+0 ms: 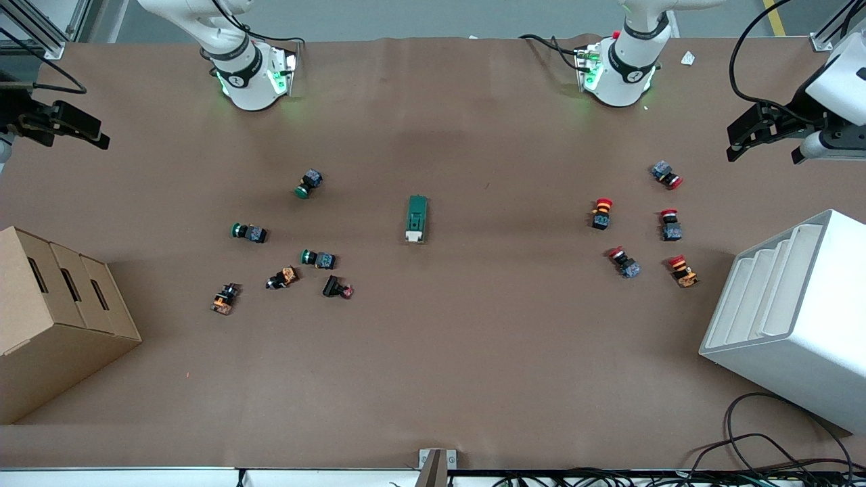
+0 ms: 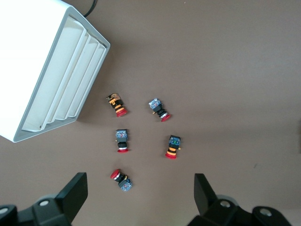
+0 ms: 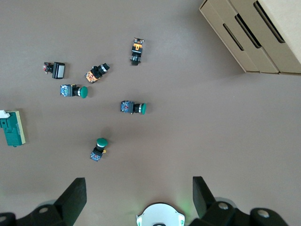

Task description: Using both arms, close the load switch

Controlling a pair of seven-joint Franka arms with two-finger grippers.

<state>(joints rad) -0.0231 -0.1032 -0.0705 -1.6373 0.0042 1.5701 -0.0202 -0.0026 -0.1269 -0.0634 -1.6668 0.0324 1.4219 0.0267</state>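
The load switch (image 1: 417, 218), a dark-green block with a white lever piece at the end nearer the front camera, lies on the brown table's middle. It also shows at the edge of the right wrist view (image 3: 11, 128). My left gripper (image 1: 737, 142) hangs open and empty high over the left arm's end of the table, above the red push buttons; in its wrist view (image 2: 139, 197) nothing lies between the fingers. My right gripper (image 1: 95, 133) hangs open and empty high over the right arm's end, and in its wrist view (image 3: 138, 197) the right arm's base (image 3: 160, 217) shows at the bottom edge.
Several green-capped and dark push buttons (image 1: 250, 233) lie scattered toward the right arm's end. Several red-capped push buttons (image 1: 670, 224) lie toward the left arm's end. A cardboard box (image 1: 54, 318) and a white slotted bin (image 1: 791, 318) stand at the table's two ends.
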